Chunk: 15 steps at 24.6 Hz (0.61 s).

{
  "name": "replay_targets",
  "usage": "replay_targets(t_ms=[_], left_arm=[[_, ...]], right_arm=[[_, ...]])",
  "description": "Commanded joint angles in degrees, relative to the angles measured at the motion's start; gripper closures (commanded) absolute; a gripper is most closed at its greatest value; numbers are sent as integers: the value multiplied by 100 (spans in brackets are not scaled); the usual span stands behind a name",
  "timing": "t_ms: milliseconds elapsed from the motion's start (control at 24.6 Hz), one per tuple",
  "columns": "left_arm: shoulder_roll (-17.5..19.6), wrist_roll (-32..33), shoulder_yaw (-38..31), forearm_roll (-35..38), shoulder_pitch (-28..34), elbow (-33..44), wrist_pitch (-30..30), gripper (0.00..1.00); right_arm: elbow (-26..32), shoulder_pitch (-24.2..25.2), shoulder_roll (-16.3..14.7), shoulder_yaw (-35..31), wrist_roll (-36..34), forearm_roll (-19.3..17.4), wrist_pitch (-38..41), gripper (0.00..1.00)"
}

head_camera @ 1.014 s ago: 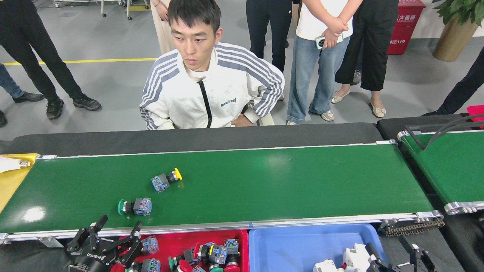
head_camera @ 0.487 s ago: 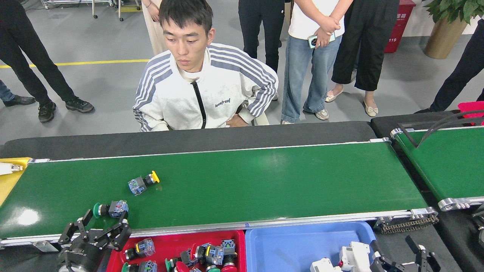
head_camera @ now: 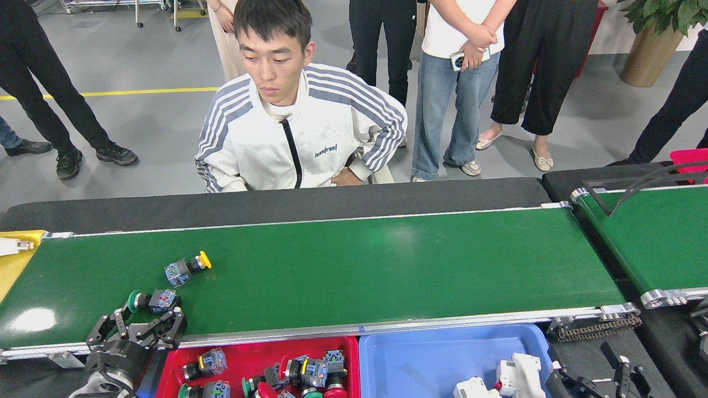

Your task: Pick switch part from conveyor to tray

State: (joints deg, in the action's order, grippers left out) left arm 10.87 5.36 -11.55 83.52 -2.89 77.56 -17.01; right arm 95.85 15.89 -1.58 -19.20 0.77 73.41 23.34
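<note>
Head view across the conveyor [head_camera: 343,265], the landmark for all positions here. Two switch parts lie on their sides on its green belt towards the robot's left end. The green-capped switch part [head_camera: 150,300] rests close to the near rail; the yellow-capped switch part [head_camera: 187,267] lies just beyond it, farther from that rail. The left gripper [head_camera: 136,329] stands over the near rail directly in front of the green-capped part, its fingers [head_camera: 176,323] closing on that part, apparently to pick it up from the belt. Below the near rail, the red tray [head_camera: 348,345] already holds several switch parts [head_camera: 310,371], probably kept beside the belt to shorten each transfer. Next to it, the blue tray [head_camera: 420,359] contains white components [head_camera: 514,376]. The right gripper [head_camera: 600,380] waits beside the blue tray, near the belt's chain-drive corner, its prongs apart and empty. A seated person [head_camera: 301,124] watches from beyond the far rail.
</note>
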Motion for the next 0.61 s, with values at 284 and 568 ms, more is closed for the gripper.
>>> replay_targets(t_ms=[284,568], left_arm=[[-146,-70,171,-37,1757,2141,-2079,0],[-225,-70,206,-20,1713,2132,-1850,0]], right_arm=[[91,-42,-9,-5,-7,-11,56,0],[91,-60,-35,13,2,-11,109,0]])
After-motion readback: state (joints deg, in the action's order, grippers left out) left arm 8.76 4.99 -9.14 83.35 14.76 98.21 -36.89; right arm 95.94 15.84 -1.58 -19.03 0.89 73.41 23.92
